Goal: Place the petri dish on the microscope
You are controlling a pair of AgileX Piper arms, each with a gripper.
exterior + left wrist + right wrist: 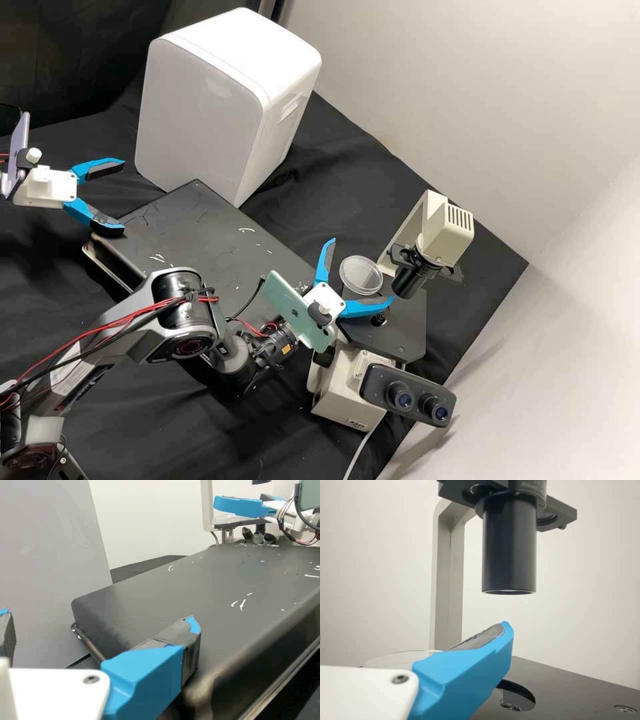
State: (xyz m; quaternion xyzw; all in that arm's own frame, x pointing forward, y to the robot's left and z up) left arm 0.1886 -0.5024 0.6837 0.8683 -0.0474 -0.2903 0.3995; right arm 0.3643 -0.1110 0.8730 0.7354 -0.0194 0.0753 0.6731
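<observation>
The petri dish [361, 275] is sitting between the spread fingers [325, 260] of my right hand [362, 271], which is gripping nothing, over the microscope stage [400, 330]. My left hand [119, 195] is hanging released by a black tray's [200, 233] corner.

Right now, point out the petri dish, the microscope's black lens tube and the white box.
petri dish [361, 275], high view, middle of its clear floor.
black lens tube [509, 545], right wrist view, middle of the barrel.
white box [200, 113], high view, its broad front face.
</observation>
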